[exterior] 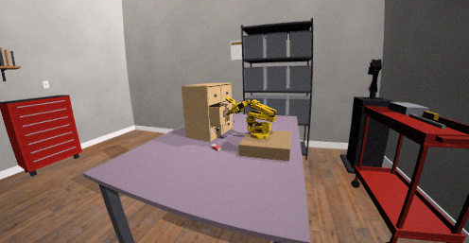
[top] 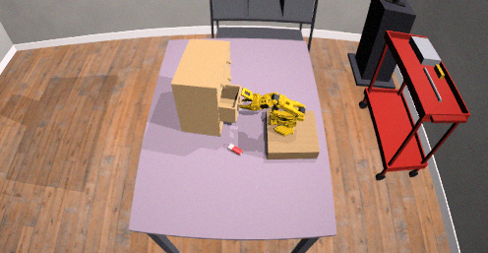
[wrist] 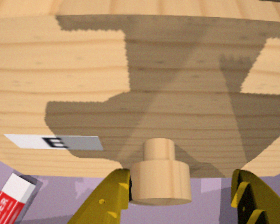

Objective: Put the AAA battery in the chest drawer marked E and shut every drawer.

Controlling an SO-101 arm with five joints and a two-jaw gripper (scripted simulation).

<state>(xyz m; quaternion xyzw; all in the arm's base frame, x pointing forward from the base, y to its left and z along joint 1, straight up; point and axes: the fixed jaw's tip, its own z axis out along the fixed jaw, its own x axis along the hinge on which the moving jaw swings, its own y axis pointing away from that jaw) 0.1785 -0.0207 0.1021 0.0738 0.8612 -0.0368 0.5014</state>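
Note:
The wooden chest (top: 202, 93) stands upright on the purple table. Its drawer marked E (top: 229, 103) is pulled part way out; the wrist view shows its front with the E label (wrist: 55, 143) and its round knob (wrist: 161, 175). My gripper (wrist: 180, 196) is right at the drawer front, with its yellow fingers on either side of the knob. The fingers are open: the left one is close to the knob and the right one stands clear of it. I cannot make out the AAA battery in any view.
A red and white eraser (top: 235, 149) lies on the table in front of the chest and also shows in the wrist view (wrist: 10, 204). My arm's base stands on a wooden block (top: 292, 140) to the right of the chest.

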